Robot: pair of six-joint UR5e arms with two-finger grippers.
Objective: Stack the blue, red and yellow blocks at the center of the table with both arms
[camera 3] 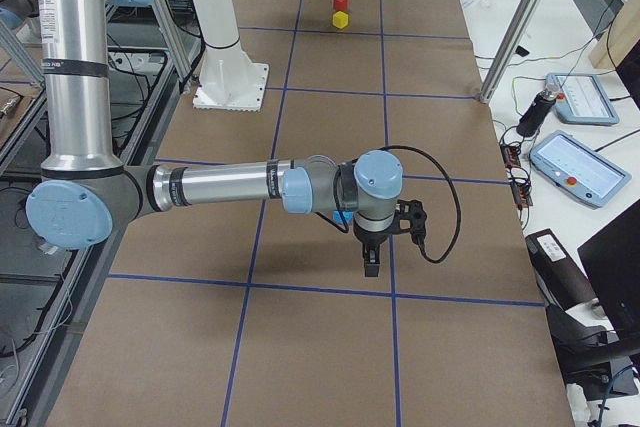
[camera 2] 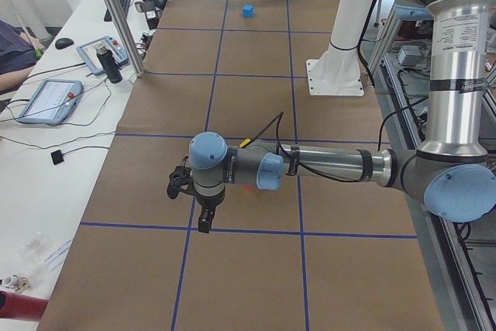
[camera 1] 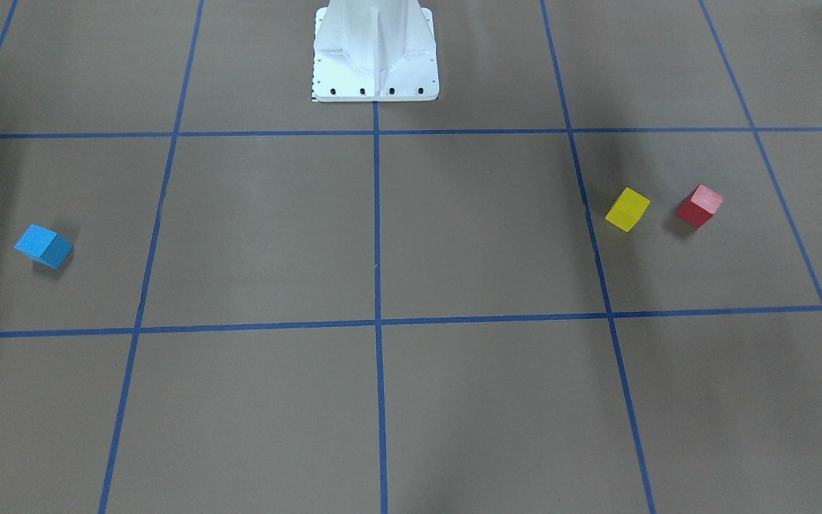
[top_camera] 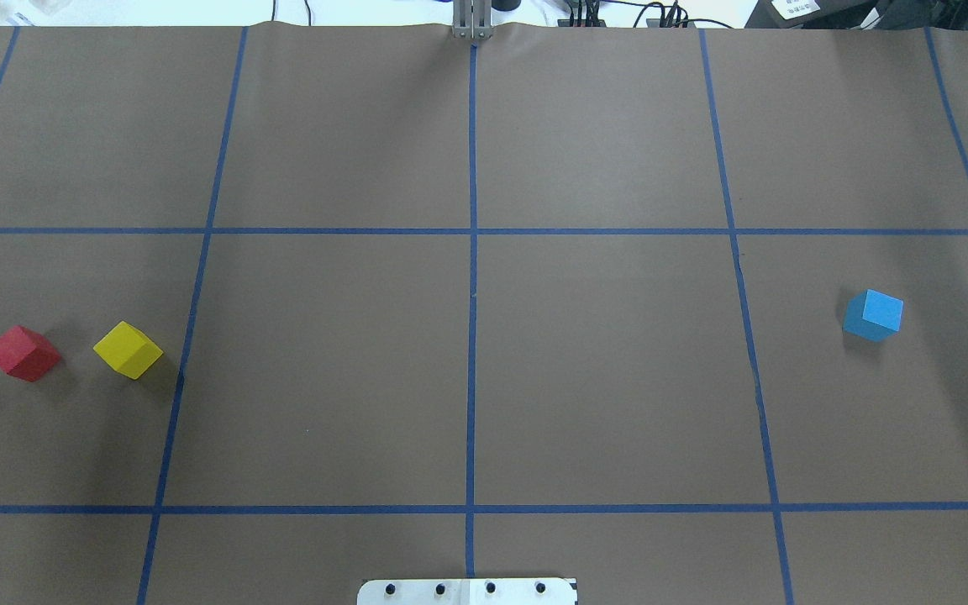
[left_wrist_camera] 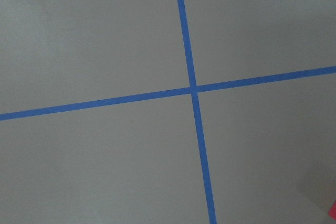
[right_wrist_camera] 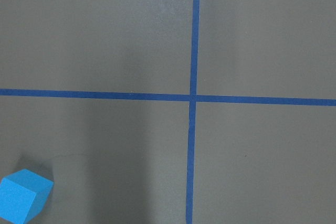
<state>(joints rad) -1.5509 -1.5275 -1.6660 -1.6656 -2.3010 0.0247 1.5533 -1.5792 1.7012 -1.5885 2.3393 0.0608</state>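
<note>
The light blue block [camera 1: 43, 245] [top_camera: 872, 315] lies alone on the table [top_camera: 602, 378], on my right side, and shows at the lower left of the right wrist view [right_wrist_camera: 23, 202]. The yellow block [top_camera: 128, 349] and red block [top_camera: 24, 353] sit close together, apart, on my left side. Only the side views show the arms. The left gripper [camera 2: 204, 221] hangs above the table near those two blocks. The right gripper [camera 3: 372, 262] hangs over the table near the blue block. I cannot tell whether either is open or shut.
The white bolted pedestal [camera 1: 375, 57] stands at the robot's edge of the table. Along the far edge run a metal post [camera 2: 116, 21], teach pendants [camera 3: 575, 162] and cables on white desks. A person's sleeve [camera 2: 15, 48] rests at one desk.
</note>
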